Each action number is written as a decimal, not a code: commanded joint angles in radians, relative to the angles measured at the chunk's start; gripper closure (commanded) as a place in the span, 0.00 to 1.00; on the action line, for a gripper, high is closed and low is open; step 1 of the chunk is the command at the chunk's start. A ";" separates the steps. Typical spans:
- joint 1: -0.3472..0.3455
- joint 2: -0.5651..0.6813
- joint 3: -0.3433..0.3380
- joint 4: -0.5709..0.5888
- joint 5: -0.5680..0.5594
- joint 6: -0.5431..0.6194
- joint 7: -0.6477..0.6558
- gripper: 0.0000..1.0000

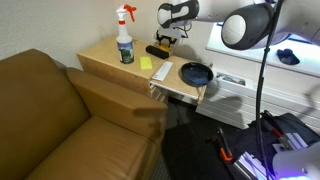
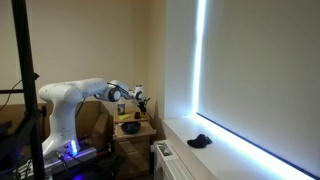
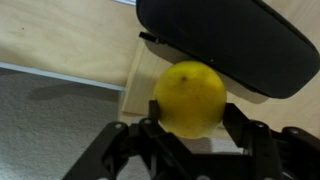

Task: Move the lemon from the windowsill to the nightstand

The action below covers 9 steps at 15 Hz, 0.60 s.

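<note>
My gripper [image 3: 190, 135] is shut on the lemon [image 3: 190, 98], a pale-yellow round fruit held between the two black fingers. In the wrist view it hangs over the edge of the tan wooden nightstand [image 3: 60, 35], right beside a black oval object [image 3: 230, 40]. In both exterior views the gripper [image 1: 165, 38] [image 2: 140, 100] is above the nightstand [image 1: 105, 55] [image 2: 135, 135]; the lemon shows as a small yellow blob in the first. The white windowsill [image 2: 230, 160] runs under the bright window, away from the gripper.
A spray bottle [image 1: 125, 40], a flat yellow pad [image 1: 146, 62] and the black object [image 1: 158, 50] are on the nightstand. A blue bowl [image 1: 195, 73] sits on the nightstand too. The brown couch [image 1: 60, 120] is alongside. A dark item [image 2: 199, 141] lies on the windowsill.
</note>
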 commanded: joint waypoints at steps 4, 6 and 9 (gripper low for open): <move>-0.003 0.053 0.003 0.090 0.078 -0.077 -0.037 0.00; -0.004 0.010 -0.018 0.029 0.090 -0.055 -0.031 0.00; 0.000 0.010 -0.054 0.087 0.084 -0.096 -0.013 0.00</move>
